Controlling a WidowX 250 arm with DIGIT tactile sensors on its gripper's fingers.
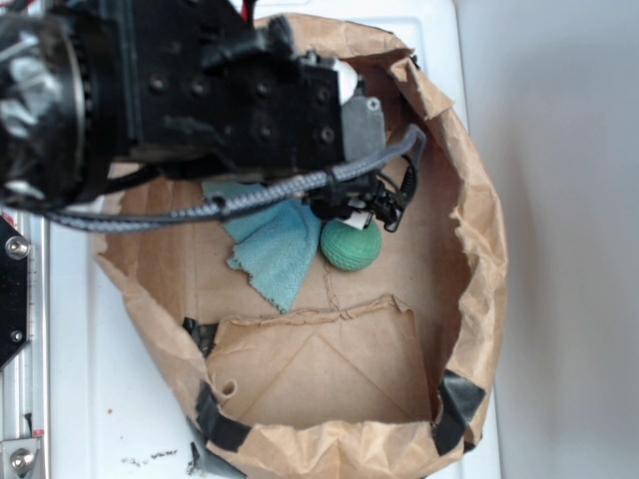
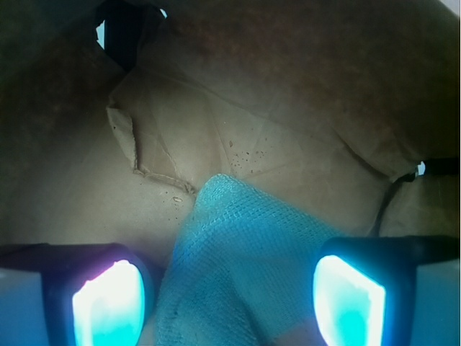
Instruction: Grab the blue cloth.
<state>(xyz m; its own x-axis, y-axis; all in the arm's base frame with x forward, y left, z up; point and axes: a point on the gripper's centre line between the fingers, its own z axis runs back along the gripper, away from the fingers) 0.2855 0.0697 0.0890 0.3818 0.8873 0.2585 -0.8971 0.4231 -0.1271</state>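
**Now closing in on the cloth**

We are working inside a brown paper bag [image 1: 469, 200] rolled down at its rim, lying on a white surface [image 1: 110, 399]. We are seeing the cloth [image 1: 275, 249] spread on the bag floor, its far corner pointing toward the flap of paper, with a green ball [image 1: 350, 245] sitting just beside it, touching or nearly so. Our arm [image 1: 200, 90] is covering the cloth's upper part in the exterior view.

From the wrist view, our gripper [image 2: 230, 303] is standing open: the two fingers [image 2: 349, 299] are glowing at either side, and the cloth [image 2: 245, 267] is filling the gap between them. We are judging that we are lined up well and nearly down on the fabric.

To do this well, we are thinking we should be pressing straight down until the fingertips are meeting the bag floor, then closing slowly so the weave is bunching between the pads. We should be keeping clear of the ball, since a sideways drift could be pinching it instead. Catching the paper underneath is the other risk, so a light lift afterwards would be telling us what we are holding.
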